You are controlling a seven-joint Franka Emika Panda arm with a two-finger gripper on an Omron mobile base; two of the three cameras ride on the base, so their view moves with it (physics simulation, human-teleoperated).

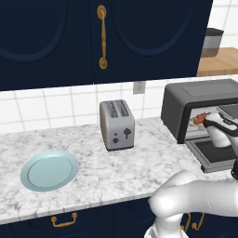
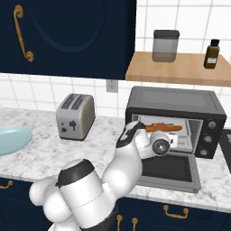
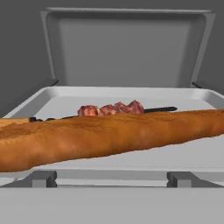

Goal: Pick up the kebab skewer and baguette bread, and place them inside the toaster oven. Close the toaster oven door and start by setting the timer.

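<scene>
Left base view: toaster oven (image 1: 186, 104) at right on marble surface (image 1: 93, 172), toaster oven door (image 1: 216, 155) dropped open.

Right base view: hand (image 2: 173, 140) at oven mouth.

Hand view: baguette bread (image 3: 100, 138) on tray, kebab skewer (image 3: 111, 109) just behind; hand spread wide, empty.

two base cameras behind the arm, one hand camera inside the oven
both base views look down over the counter (image 1: 116, 162), sharing the toaster oven (image 2: 176, 108); the hand view sits close to the baguette bread (image 3: 109, 135).
</scene>
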